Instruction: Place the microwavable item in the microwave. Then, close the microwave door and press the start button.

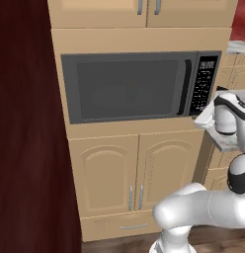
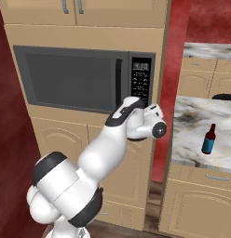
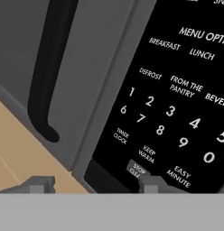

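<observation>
The dark grey microwave (image 1: 70, 116) sits built into the tan cabinets. The microwave door (image 1: 124, 86) is shut, its black bar handle (image 1: 183, 86) just left of the keypad panel (image 1: 203, 84). The microwavable item is hidden. My arm reaches up so that the hand (image 2: 152, 122) sits just below and in front of the keypad panel (image 2: 139, 81). In the hand view my gripper (image 3: 95, 185) is open with nothing between its fingertips (image 3: 39, 184). It is very close to the bottom row of keypad (image 3: 177, 113) buttons, with the door handle (image 3: 50, 67) to the left.
A dark brown bottle (image 2: 208, 139) with a blue label stands on the marble counter (image 2: 192, 121) to the right of the microwave column. Tan cabinet doors (image 1: 134, 173) lie below the microwave. A dark red wall (image 1: 25, 123) closes off the left.
</observation>
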### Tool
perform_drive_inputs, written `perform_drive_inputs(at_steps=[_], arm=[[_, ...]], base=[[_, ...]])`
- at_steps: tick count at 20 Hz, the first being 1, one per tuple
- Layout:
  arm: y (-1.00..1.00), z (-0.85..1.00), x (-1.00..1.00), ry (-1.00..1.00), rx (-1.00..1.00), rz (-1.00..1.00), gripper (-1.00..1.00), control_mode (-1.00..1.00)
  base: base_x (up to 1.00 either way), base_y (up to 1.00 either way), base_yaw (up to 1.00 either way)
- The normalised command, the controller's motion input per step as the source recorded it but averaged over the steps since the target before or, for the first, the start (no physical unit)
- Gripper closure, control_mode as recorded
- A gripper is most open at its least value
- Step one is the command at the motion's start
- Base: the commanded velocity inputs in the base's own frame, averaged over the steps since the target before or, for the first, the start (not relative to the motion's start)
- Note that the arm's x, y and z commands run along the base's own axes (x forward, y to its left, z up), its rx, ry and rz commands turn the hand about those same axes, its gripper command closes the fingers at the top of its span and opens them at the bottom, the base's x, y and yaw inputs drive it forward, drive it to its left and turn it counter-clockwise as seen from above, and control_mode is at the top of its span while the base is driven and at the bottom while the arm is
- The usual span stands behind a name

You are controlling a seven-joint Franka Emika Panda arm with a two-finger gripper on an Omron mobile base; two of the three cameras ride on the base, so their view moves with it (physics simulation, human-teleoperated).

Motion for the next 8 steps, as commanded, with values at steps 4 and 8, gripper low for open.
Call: perform_drive_inputs(at_steps=[4, 8], arm=[[-0.15, -0.14, 0.19, 0.00, 0.00, 0.00, -1.00, -1.00], [-0.18, -0.14, 0.27, 0.00, 0.00, 0.00, -1.00, -1.00]], base=[[0.00, 0.00, 0.00], [0.00, 0.00, 0.00]])
